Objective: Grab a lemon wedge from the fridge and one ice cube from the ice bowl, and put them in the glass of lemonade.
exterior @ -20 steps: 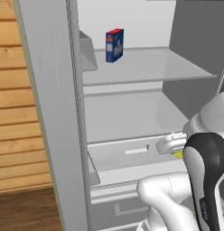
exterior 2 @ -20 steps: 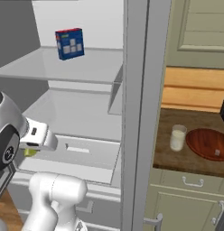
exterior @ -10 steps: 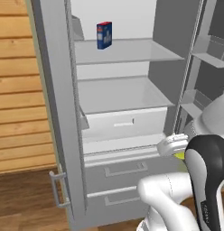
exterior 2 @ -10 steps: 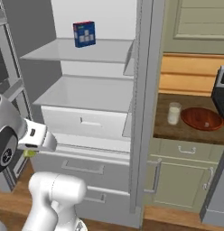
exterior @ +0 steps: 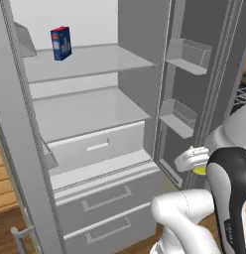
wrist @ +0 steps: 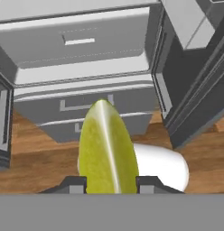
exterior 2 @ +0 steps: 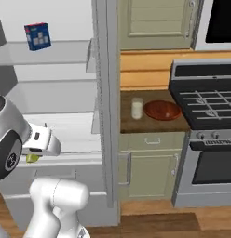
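Swung rightward with the base since the earlier frames, so that counter and stove (exterior 2: 201, 93) come into the right base view; fridge (exterior: 95, 124) open ahead. Gripper (wrist: 108, 182) closed narrowly on the lemon wedge (wrist: 107, 149), held between the jaws with its long axis running straight out along the fingers and its pale edge facing the camera. Glass of lemonade (exterior 2: 137, 108) upright on the counter, well apart and to the right of the jaws, just beside the ice bowl (exterior 2: 162, 109).
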